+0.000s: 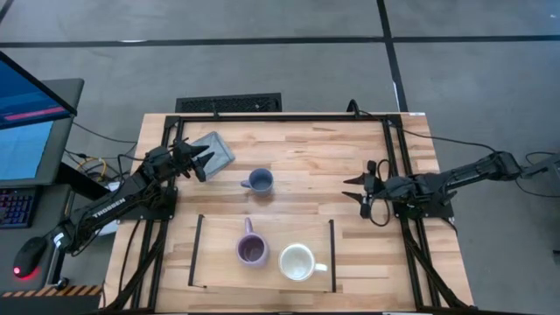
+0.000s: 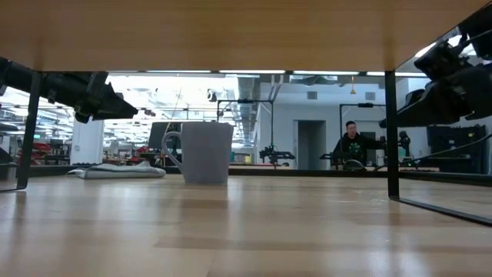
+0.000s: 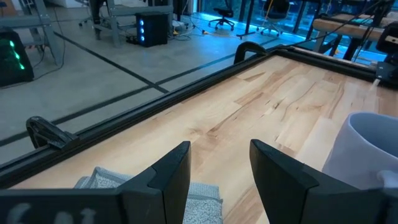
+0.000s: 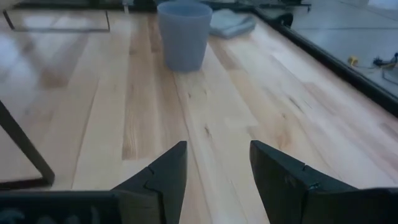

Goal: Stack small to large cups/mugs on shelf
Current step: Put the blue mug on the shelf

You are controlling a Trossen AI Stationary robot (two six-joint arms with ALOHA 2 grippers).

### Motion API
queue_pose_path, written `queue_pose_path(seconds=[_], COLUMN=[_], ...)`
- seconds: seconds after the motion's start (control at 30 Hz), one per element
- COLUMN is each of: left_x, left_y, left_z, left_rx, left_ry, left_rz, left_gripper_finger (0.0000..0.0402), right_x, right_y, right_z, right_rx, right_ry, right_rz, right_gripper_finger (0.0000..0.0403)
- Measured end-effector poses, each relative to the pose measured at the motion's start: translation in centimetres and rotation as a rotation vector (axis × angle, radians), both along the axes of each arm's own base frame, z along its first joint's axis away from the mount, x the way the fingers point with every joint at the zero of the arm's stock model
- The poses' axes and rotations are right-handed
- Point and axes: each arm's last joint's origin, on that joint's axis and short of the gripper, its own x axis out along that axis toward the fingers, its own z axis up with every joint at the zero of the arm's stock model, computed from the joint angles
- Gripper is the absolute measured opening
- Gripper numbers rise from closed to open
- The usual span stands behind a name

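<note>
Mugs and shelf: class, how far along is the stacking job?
Done: the purple mug and white mug stand side by side on the shelf, unstacked. In hand: nothing; both end effectors, left and right, are empty. Left: the blue mug on the tabletop, then stacking.

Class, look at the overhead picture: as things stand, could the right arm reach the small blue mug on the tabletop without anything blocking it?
Probably yes. The right tool is open and empty, facing the small blue handled mug across bare light-wood tabletop. The low light-wood shelf sits off to one side of that line.
</note>
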Motion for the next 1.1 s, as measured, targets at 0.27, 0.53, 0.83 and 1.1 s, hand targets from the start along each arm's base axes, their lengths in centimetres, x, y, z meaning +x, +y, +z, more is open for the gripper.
queue_pose_path(seconds=[0.27, 0.53, 0.83, 1.1], left_x=[0.00, 0.10, 0.50, 0.62], left_y=[0.00, -0.07, -0.57, -0.97], left_z=[0.00, 0.19, 0.90, 0.76], left_rx=[0.000, 0.007, -0.011, -0.119], left_ry=[0.000, -0.021, -0.126, -0.163], left_rz=[0.000, -0.041, -0.259, -0.381], left_gripper_finger=[0.0156, 0.0156, 0.0156, 0.0156], right_x=[0.02, 0.01, 0.00, 0.01], right_y=[-0.06, -0.06, -0.06, -0.06], right_z=[-0.04, -0.09, -0.09, -0.10], right_rx=[-0.007, -0.028, -0.063, -0.063], right_ry=[-0.010, -0.001, 0.008, 0.009], right_rz=[-0.001, 0.008, 0.021, 0.021], right_gripper_finger=[0.0196, 0.0196, 0.0196, 0.0196])
